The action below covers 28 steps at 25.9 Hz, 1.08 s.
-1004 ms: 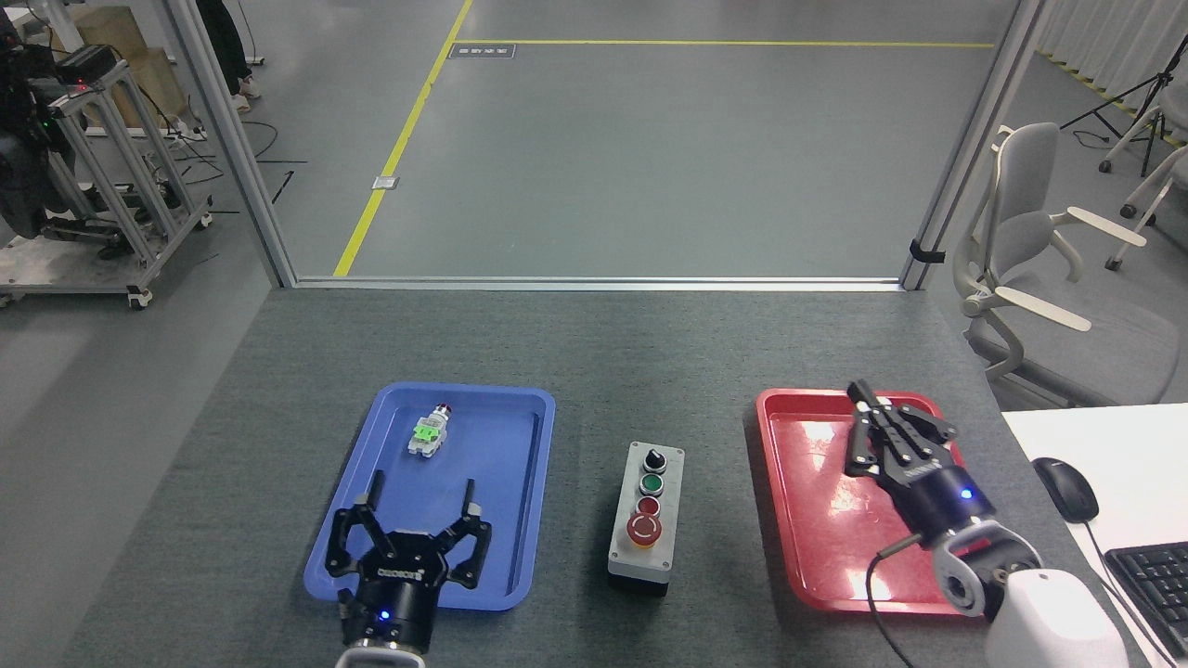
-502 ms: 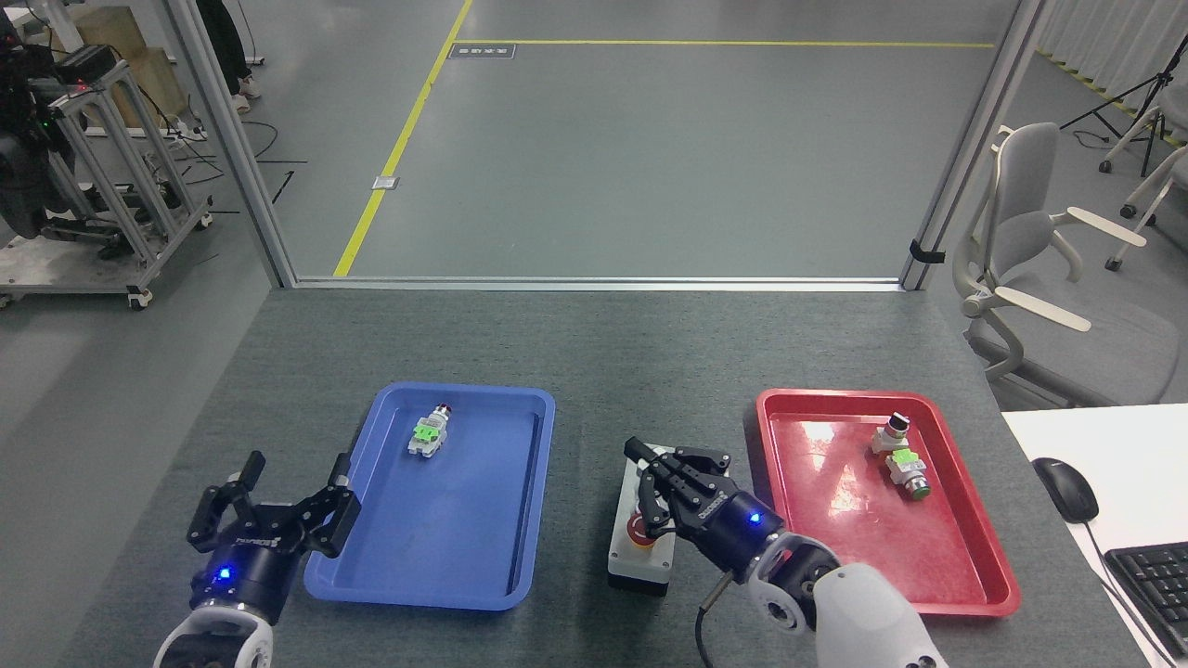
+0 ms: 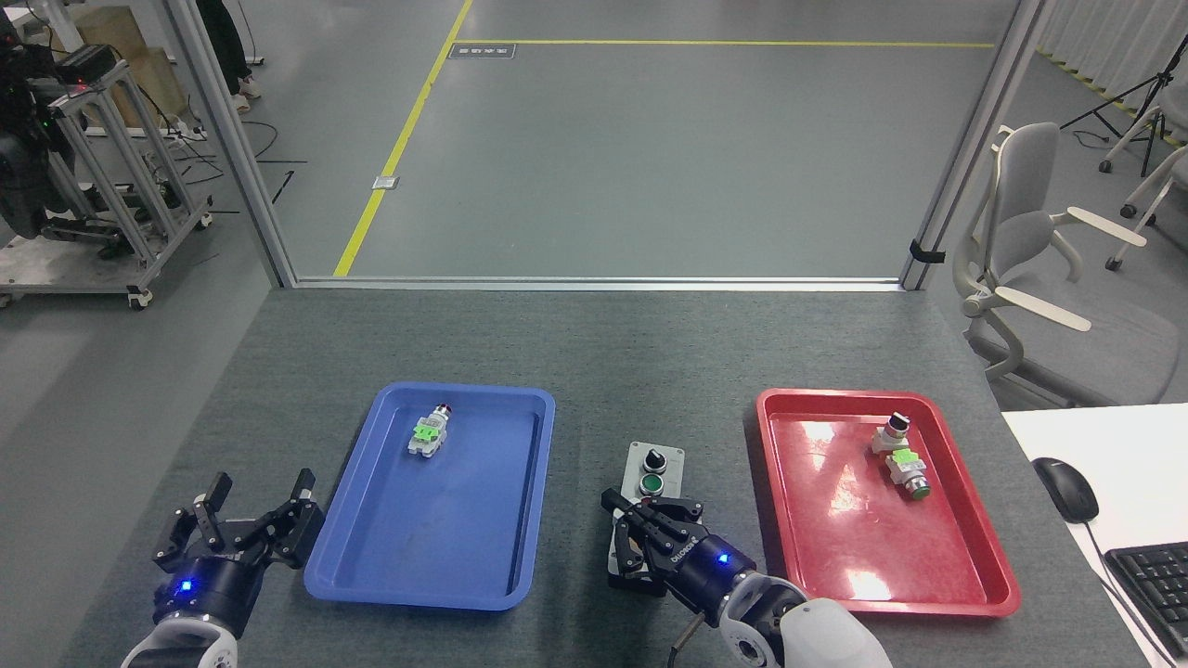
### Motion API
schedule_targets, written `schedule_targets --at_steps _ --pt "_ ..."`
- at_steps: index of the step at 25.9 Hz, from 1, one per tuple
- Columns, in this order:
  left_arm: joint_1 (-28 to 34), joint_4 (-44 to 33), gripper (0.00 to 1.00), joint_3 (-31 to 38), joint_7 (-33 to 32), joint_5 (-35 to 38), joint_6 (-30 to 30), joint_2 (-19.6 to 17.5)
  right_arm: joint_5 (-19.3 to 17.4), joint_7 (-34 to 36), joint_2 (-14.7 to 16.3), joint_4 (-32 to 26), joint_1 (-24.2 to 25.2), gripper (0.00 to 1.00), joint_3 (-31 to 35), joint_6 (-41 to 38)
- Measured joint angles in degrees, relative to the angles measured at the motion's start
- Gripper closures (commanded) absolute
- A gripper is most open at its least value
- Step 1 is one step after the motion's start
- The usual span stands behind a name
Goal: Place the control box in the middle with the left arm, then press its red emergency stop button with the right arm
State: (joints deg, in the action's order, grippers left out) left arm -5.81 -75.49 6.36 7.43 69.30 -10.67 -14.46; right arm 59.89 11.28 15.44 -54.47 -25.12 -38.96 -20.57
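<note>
The control box [image 3: 653, 470] stands on the bare dark grey tabletop in the middle [image 3: 585, 390], between the two trays. Its black knob and green button show at the far end. My right gripper [image 3: 620, 512] sits over the box's near half, fingers drawn together, and hides both red controls, so the red emergency stop button is out of sight; whether the gripper touches it I cannot tell. My left gripper [image 3: 261, 484] hovers open and holding nothing at the table's near left, just outside the blue tray's left rim.
A blue tray [image 3: 464, 594] holds one small green-tagged switch [image 3: 429, 433]. A red tray [image 3: 807, 401] holds two small switches [image 3: 898, 448]. A white desk with a mouse [image 3: 1065, 488] and keyboard [image 3: 1151, 575] adjoins on the right. An office chair [image 3: 1026, 278] stands beyond.
My right gripper swung from the red tray to the box, then drew toward its near end, covering the red buttons. My left gripper withdrew from over the blue tray to the left.
</note>
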Motion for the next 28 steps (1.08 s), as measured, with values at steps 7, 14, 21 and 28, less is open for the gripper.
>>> schedule_targets --at_steps 7,14,21,28 --pt "-0.09 0.50 0.00 0.14 0.92 -0.35 0.09 -0.13 -0.03 0.70 0.41 0.59 1.15 1.00 0.21 0.01" --pt "0.12 -0.16 0.00 0.00 2.12 -0.29 -0.01 0.04 0.09 1.90 0.03 2.61 1.55 1.00 0.12 0.02" --pt "2.26 -2.92 0.00 0.03 3.20 0.06 0.14 0.22 -0.10 5.57 -1.20 4.47 1.48 0.01 0.39 2.44" --pt "5.45 -5.48 0.01 -0.72 5.09 0.36 0.26 3.33 -0.97 0.57 -0.14 -1.33 -1.16 0.01 7.11 14.09"
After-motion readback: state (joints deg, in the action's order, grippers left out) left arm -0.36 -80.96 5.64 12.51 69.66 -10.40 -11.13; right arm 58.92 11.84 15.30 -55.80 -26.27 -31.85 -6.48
